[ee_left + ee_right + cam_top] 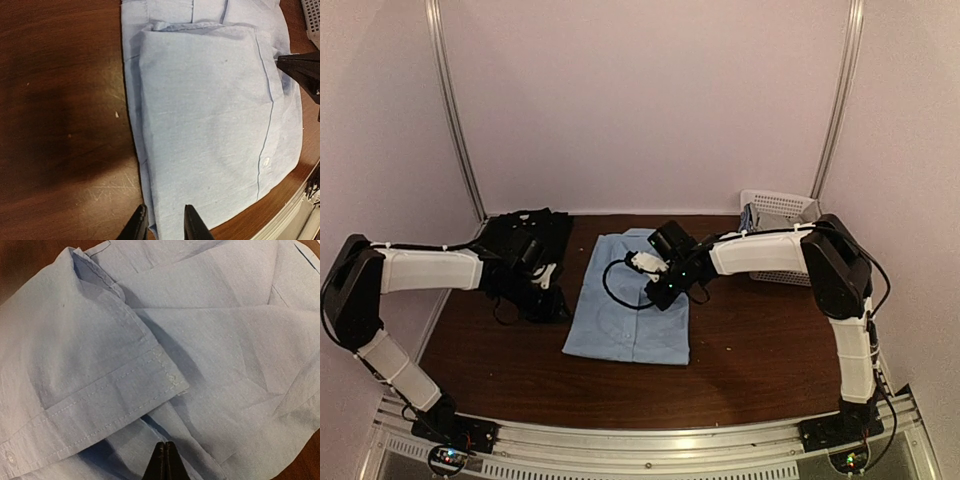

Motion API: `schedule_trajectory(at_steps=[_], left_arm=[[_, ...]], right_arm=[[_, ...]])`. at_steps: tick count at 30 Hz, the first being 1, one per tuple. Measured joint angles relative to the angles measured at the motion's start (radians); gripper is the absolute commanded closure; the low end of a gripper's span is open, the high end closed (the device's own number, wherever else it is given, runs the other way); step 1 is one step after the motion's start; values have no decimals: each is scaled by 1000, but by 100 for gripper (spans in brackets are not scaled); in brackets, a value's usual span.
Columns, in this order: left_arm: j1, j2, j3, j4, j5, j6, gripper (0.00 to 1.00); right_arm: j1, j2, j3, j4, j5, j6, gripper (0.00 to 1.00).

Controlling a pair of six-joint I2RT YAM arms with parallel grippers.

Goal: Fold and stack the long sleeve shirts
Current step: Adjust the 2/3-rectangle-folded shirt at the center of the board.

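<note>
the light blue shirt [628, 300] lies folded mid surface [760, 350], the black shirt [515, 228] back left. the cloth looks soft, light and floppy, so pinch stitched hems. left gripper [165, 227] is released; right gripper [165, 460] is clenched, seemingly empty.

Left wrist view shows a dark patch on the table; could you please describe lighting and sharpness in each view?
Left wrist view: a broad soft shadow darkens the brown wooden table beside the sharply rendered light blue cloth shirt. Right wrist view: even light, crisp cuff stitching, deep shadow under the folds. Top external view: dim and soft; the black cloth shirt loses detail.
</note>
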Motion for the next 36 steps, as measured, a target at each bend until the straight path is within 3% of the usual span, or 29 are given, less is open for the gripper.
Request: schedule_trajectory(at_steps=[18, 25, 30, 36], left_arm=[[-32, -31, -61, 0, 18, -19, 74], [-35, -31, -73, 3, 19, -22, 74], [-35, -46, -87, 1, 18, -22, 73], [-35, -65, -98, 3, 18, -27, 73]], right_arm=[[-18, 9, 55, 31, 164, 82, 98], [-21, 40, 81, 29, 216, 124, 82], [-21, 36, 82, 7, 232, 183, 61], [-7, -68, 38, -14, 216, 291, 50]])
